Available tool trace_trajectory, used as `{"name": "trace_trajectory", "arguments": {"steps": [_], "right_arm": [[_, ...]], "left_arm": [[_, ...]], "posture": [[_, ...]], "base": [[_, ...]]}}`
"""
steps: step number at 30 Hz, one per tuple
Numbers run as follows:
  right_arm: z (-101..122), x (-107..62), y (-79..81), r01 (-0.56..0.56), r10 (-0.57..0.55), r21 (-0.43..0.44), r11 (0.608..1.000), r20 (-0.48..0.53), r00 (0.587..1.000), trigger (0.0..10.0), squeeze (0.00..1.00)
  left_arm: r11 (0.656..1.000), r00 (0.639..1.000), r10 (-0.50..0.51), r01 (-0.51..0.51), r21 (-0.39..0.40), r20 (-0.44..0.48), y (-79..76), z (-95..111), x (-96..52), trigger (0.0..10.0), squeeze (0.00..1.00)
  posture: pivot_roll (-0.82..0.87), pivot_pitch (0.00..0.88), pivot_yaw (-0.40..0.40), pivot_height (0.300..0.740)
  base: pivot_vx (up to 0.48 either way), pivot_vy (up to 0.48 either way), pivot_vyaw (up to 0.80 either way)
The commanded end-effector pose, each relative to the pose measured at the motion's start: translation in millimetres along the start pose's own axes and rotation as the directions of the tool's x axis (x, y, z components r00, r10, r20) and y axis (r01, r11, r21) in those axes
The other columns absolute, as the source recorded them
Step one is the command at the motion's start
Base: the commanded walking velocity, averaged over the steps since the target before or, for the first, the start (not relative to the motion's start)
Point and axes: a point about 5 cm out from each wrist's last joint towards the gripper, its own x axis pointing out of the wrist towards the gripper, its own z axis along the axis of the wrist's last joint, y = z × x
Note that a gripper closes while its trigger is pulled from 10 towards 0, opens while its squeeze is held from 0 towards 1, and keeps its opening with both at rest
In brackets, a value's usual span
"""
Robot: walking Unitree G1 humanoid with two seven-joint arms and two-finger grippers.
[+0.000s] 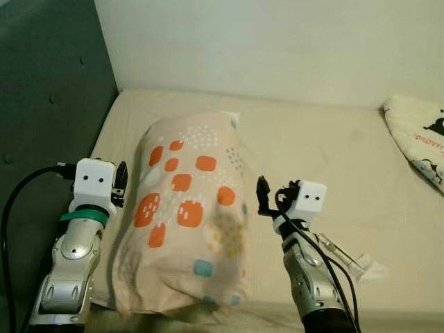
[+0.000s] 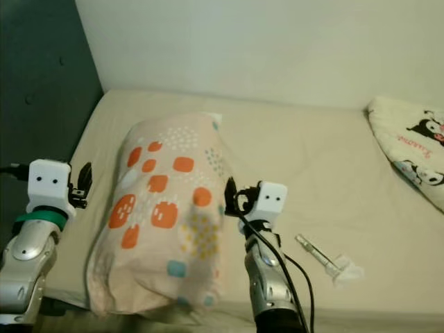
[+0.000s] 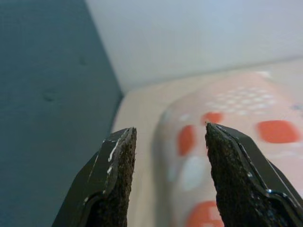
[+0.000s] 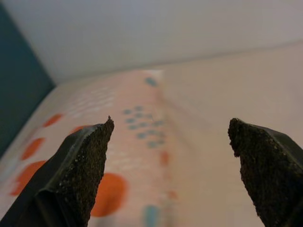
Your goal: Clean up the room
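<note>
Flanking the pillow [image 1: 186, 218] on the bed [image 1: 326, 159], both grippers are held high, one to each long side. The pillow's long axis is seen running away from the robot toward the wall. The left gripper [image 1: 121, 184] is set just beside the pillow's left edge, fingers [image 3: 118, 179] parted and empty. The right gripper [image 1: 263, 198] is set just beside the right edge, fingers [image 4: 80, 175] spread wide and empty. No grasp is under way, with neither arm clearly nearer.

The pillow [image 1: 189, 211] was peach with orange patches, white dots and teal squares; the bed [image 1: 333, 159] was cream.
</note>
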Motion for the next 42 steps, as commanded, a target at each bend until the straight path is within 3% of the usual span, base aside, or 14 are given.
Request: {"name": "trace_trajectory", "arguments": {"steps": [1, 28, 31, 42], "right_arm": [[-2.8, -1.5, -3.7, 0.016, -0.016, 0.0, 1.0, -0.012, 1.0, 10.0, 0.0], [-5.2, -2.3, -1.9, -0.001, 0.001, -0.006, 1.0, -0.024, 1.0, 10.0, 0.0], [-5.3, -2.3, -2.0, -0.003, 0.003, -0.007, 1.0, -0.026, 1.0, 10.0, 0.0], [-6.3, -2.8, -2.2, -0.004, 0.004, -0.009, 1.0, -0.031, 1.0, 10.0, 0.0]], "left_arm": [[1.0, 1.0, 0.005, -0.005, 0.011, -0.01, 1.6, -3.3, -1.0, 10.0, 0.0], [1.0, 1.0, 0.022, -0.023, -0.003, -0.018, 1.1, -5.5, -1.7, 10.0, 0.0], [0.998, 0.999, 0.036, -0.038, -0.056, -0.028, 1.5, -6.9, -1.8, 10.0, 0.0], [0.997, 0.999, 0.04, -0.042, -0.057, -0.033, 1.6, -8.5, -1.8, 10.0, 0.0]], "posture": [[0.15, 0.045, -0.001, 0.74], [0.16, 0.056, -0.011, 0.74], [0.15, 0.057, -0.013, 0.74], [0.15, 0.059, -0.014, 0.74]], "base": [[0.0, -0.428, 0.0], [0.0, -0.381, 0.0], [0.0, 0.094, 0.0], [0.0, 0.347, 0.0]]}}
